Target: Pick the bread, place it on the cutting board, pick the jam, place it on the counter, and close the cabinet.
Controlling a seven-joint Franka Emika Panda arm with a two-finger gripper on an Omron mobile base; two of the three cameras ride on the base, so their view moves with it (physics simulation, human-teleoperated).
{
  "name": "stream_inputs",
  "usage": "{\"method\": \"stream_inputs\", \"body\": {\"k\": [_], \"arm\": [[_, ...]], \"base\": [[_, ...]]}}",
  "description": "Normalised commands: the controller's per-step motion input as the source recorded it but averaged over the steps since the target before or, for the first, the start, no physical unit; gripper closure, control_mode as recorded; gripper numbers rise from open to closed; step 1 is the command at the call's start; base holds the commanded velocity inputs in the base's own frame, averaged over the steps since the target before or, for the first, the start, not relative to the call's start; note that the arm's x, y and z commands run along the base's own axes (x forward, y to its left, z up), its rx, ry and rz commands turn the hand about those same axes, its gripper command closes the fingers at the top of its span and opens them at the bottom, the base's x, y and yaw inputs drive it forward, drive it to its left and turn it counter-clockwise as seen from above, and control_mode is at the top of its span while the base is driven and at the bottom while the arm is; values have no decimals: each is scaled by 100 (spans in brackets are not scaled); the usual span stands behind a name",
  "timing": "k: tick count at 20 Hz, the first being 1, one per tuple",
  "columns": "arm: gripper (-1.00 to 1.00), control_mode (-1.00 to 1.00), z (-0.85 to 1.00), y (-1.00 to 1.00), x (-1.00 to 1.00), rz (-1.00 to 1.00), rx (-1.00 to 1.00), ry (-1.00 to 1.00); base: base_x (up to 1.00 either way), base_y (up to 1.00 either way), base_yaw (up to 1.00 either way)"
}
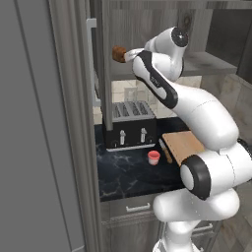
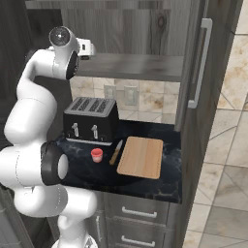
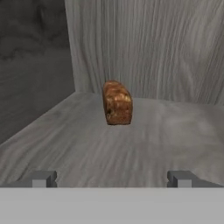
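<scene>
Bread [image 3: 117,103] sits upright on the grey shelf [image 3: 131,144] of the cabinet [image 2: 145,22], near the back corner where the side wall meets the rear panel. You can see it in the left base view too [image 1: 118,53], a dark brown chunk just beyond the end of your arm. Your gripper [image 3: 111,179] points straight at the loaf with its jaws spread wide, one fingertip [image 3: 41,178] at either side of the hand view's lower edge; nothing is between them, and the loaf is well ahead of the tips, not touched.

Both cabinet doors stand open. The right door [image 2: 201,63] with its slim metal bar handle [image 2: 201,63] swings out toward you in the right base view; the left door's edge [image 1: 101,59] hangs in front of the toaster in the left base view.

Below on the black veined counter [image 2: 160,186] you have the jam [image 2: 97,155], a small red-pink jar, standing in front of the toaster [image 2: 91,118]. Just to its right lies a wooden-handled knife [image 2: 116,152], and right of that the cutting board [image 2: 141,157], flat and bare, its long side running front to back. Jar and knife are close but apart; the knife lies just beside the board's left edge. Grey drawer fronts [image 2: 140,213] run beneath the counter.
</scene>
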Motion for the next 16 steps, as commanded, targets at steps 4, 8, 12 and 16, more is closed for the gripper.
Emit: {"method": "stream_inputs", "body": {"k": [4,8,12,16], "arm": [[-100,-100,0,7,41,0,0,0],[-100,-100,0,13,44,0,0,0],[-100,-100,0,12,38,0,0,0],[-100,-100,0,7,38,0,0,0]], "base": [[0,0,0],[0,0,0],[0,0,0],[0,0,0]]}}
